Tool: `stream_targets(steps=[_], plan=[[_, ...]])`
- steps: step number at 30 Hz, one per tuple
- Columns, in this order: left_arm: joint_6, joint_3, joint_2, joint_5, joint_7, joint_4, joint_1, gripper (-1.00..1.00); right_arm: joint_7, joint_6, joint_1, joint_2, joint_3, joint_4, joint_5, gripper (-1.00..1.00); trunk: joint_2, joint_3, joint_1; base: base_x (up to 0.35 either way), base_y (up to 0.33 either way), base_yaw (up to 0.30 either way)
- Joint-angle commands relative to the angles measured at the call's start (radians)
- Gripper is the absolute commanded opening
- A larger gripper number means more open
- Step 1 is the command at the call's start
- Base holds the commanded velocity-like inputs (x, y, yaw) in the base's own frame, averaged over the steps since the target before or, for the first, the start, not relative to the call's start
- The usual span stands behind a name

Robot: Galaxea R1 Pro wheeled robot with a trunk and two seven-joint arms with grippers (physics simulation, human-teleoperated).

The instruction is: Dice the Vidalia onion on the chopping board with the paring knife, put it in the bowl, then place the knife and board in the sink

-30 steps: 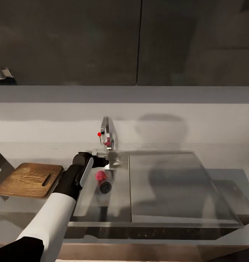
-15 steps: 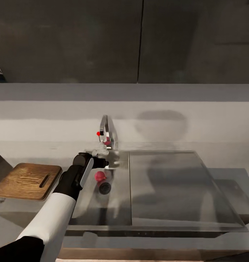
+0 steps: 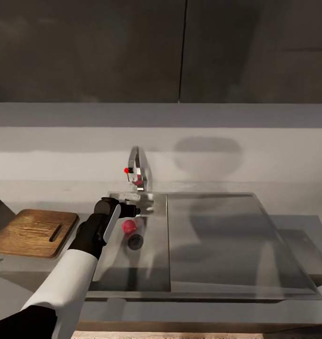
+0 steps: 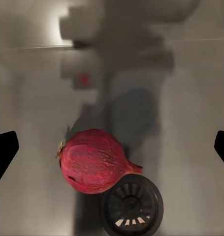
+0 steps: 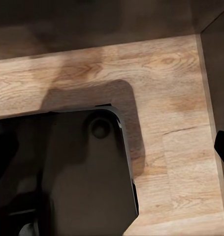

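— Left end effector [image 4: 112,147]?
— Mine hangs over the sink [image 3: 132,268] basin, fingers spread wide, nothing gripped.
— Onion [image 4: 94,161]?
— On the basin floor, touching the drain [image 4: 131,205]. Chopping board [image 3: 33,231] sits on the bench [image 3: 283,207], left of the sink.

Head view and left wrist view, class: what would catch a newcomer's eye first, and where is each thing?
The red onion stands out first, lying on the steel floor of the sink right beside the round drain. The left tool hangs open above it, fingertips wide to either side. Left of the sink, the chopping board lies flat on the countertop.
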Motion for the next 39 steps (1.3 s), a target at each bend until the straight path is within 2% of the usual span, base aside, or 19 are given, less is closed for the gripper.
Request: stream_targets(steps=[1, 39], plan=[[0.004, -0.001, 0.001, 0.007, 0.007, -0.001, -0.001, 1.0, -0.002, -0.001, 0.0, -0.001, 0.003, -0.002, -0.006, 1.0, -0.002, -0.003, 0.001, 0.0, 0.0, 0.0], [0.004, -0.001, 0.002, 0.007, 0.007, 0.001, 0.0, 1.0, -0.003, -0.001, 0.0, -0.001, 0.003, -0.002, -0.006, 1.0, -0.002, -0.064, 0.001, 0.022, 0.006, 0.0]])
